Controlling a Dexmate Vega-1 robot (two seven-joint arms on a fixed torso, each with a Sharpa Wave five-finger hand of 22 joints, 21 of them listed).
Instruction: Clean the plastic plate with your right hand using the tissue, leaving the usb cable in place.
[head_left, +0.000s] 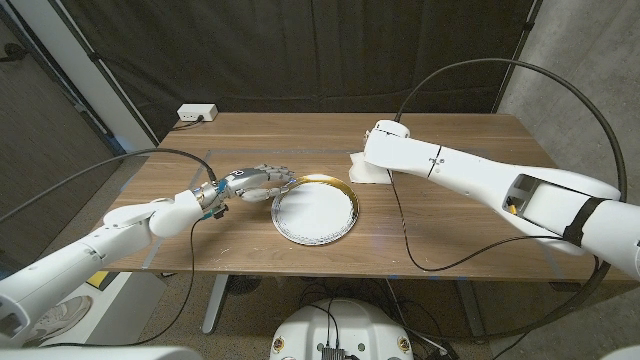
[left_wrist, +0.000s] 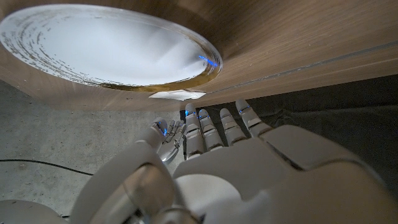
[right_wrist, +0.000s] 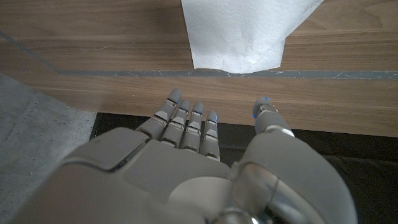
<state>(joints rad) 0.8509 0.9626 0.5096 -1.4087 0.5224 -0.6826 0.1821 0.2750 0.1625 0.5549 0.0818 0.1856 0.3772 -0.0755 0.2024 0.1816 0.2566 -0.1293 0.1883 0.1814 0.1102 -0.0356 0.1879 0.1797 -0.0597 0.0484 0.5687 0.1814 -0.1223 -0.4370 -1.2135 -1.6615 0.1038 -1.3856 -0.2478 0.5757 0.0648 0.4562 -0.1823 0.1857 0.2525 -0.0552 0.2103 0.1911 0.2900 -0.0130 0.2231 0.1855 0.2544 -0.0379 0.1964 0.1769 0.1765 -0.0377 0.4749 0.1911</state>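
Plate mid-table, tissue flat beyond it.

The plastic plate (head_left: 314, 212) is round and white with a gold rim, lying flat just off the left hand's fingertips (head_left: 283, 180), apart from them in the left wrist view. The tissue (right_wrist: 242, 31), white and creased, lies flat on the wood just ahead of the right hand's fingertips (right_wrist: 186, 115), not touching them, and near the plate's far edge.

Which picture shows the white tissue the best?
The right wrist view: the tissue lies big and plain on the wood, just beyond the right hand. The head view shows a small white bit beside the right arm. The left wrist view shows a sliver past the plate.
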